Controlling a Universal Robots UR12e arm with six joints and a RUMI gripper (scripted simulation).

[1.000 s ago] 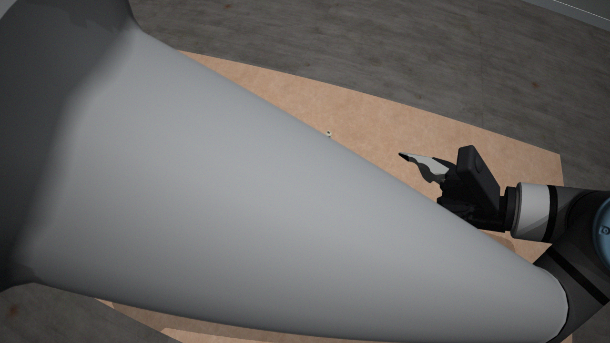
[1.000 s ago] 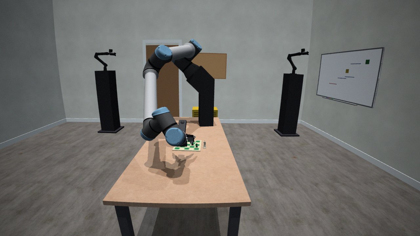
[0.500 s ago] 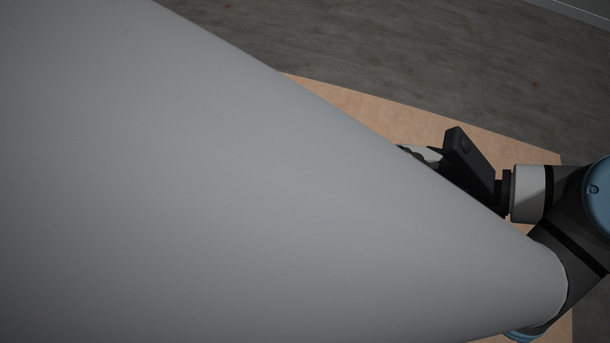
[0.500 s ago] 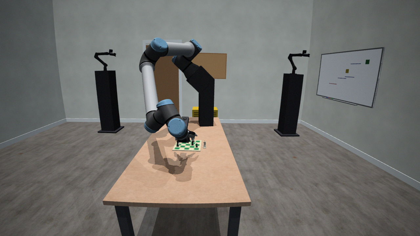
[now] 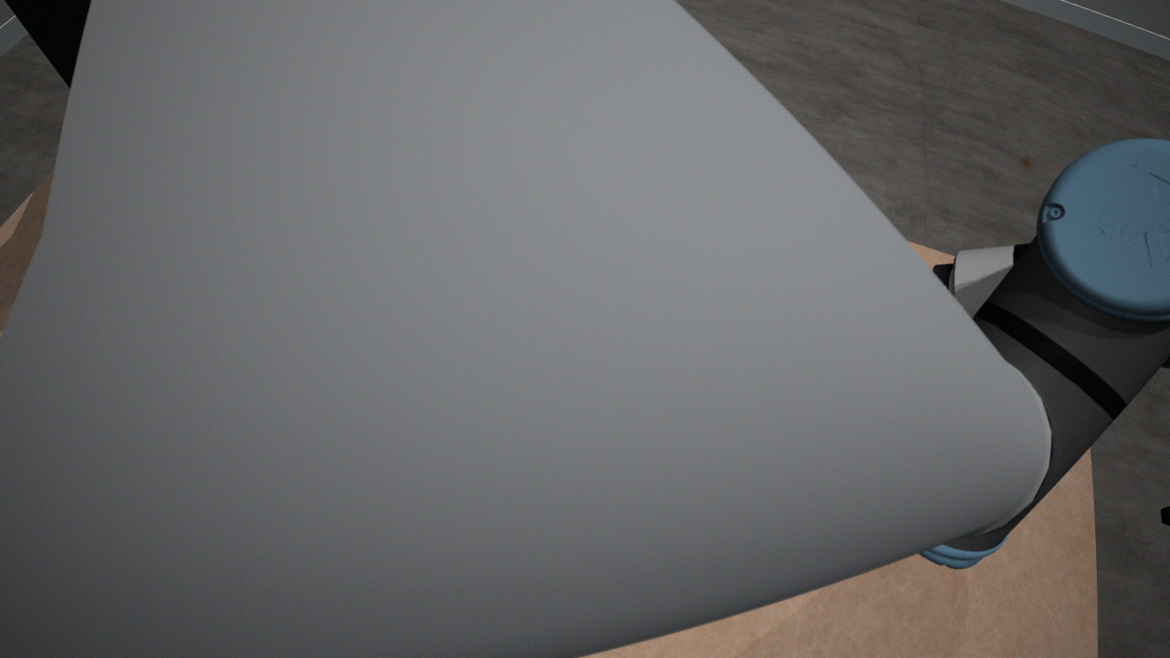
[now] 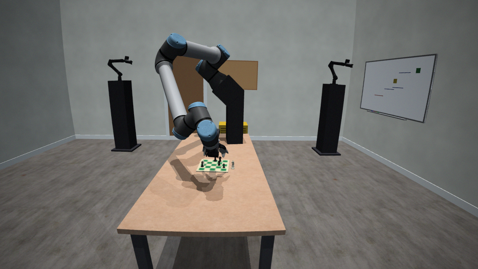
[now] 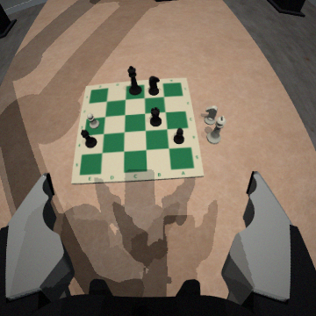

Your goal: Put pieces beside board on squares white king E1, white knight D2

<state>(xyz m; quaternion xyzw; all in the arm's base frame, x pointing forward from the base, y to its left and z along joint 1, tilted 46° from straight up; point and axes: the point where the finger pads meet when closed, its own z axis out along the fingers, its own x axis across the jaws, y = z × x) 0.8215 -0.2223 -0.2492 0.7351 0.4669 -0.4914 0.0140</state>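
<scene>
- At the wrist view's left, a white pawn (image 6: 203, 161) (image 7: 92, 121) and a black piece (image 6: 202, 164) (image 7: 89, 140) are being kept on E3 and E4, presumably as starting pieces not to be disturbed.
- At the far left corner, E1 (image 7: 98, 95) is being left bare, and D2 (image 7: 116, 108), diagonally inward, is being left bare too; both are awaiting their pieces.
- Next rightward, the black king (image 6: 215, 159) (image 7: 134, 83) is being kept on C1, so room around D2 is probably being narrowed for the fingers.
- Centrally, the hand (image 6: 216, 154) (image 7: 150, 175) is being held with fingers wide apart and nothing between them, probably so that a piece can be straddled.
- At the right, the knight (image 7: 211, 114) and the king (image 6: 232, 164) (image 7: 215, 131) are being kept upright on the counter (image 5: 1022, 589) (image 6: 200, 214) (image 7: 250, 110), off the board (image 6: 213, 171) (image 7: 136, 179) beside its A side; neither is being gripped.
- From above, the board and pieces are being hidden by the arm (image 5: 491, 327) (image 6: 171, 90); square letters are being shown only by the wrist view, while the arm's whole bend is being revealed by the exterior one.
</scene>
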